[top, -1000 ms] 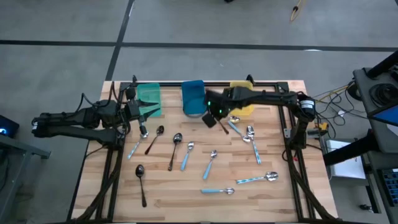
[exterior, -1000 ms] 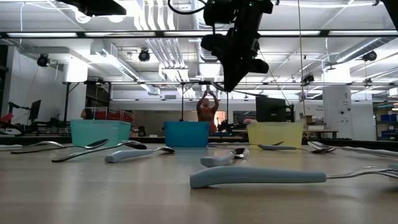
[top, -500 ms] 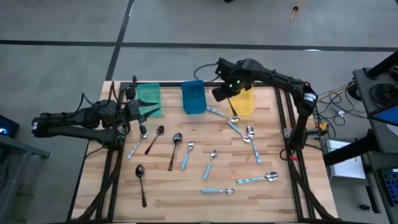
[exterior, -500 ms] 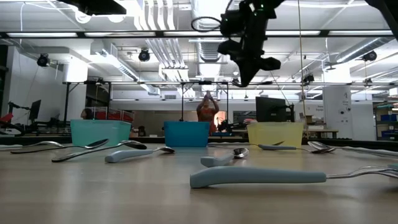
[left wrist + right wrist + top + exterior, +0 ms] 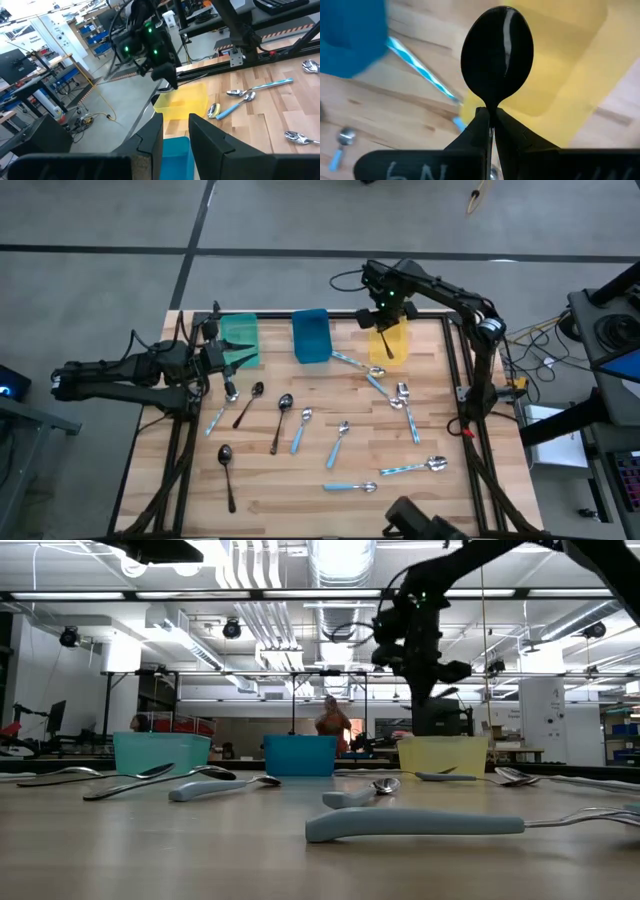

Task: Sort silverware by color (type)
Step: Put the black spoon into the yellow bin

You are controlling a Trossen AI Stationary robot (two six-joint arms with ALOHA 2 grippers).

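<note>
My right gripper [image 5: 387, 323] hangs above the yellow bin [image 5: 393, 350] at the table's far right, shut on a dark spoon [image 5: 497, 55]. In the low view that gripper [image 5: 424, 675] is well above the bin [image 5: 442, 755]. Blue-handled spoons [image 5: 300, 430] and dark spoons [image 5: 280, 420] lie flat and scattered across the wooden table. My left gripper [image 5: 238, 358] waits at the far left beside the teal bin [image 5: 240, 332], its fingers [image 5: 150, 142] a little apart with nothing between them. My right gripper pinches the dark spoon between its two fingers at the neck just behind the bowl [image 5: 490, 111]. The fingers point steeply down and lie along the spoon. The bowl [image 5: 497, 55] sticks out below the fingertips, lifted clear over the yellow bin.
A blue bin [image 5: 311, 337] stands between the teal and yellow ones along the far edge. Dark frame rails [image 5: 470, 395] run along the table's sides. A dark shape [image 5: 420, 525] shows at the near edge. Beyond the table, in the low view, a person [image 5: 327, 725] stands.
My right gripper has carried the dark spoon from over the table next to the blue bin toward the far right, to above the yellow bin, tipping to point more steeply down and rolling as it went. It has stayed shut on the spoon.
</note>
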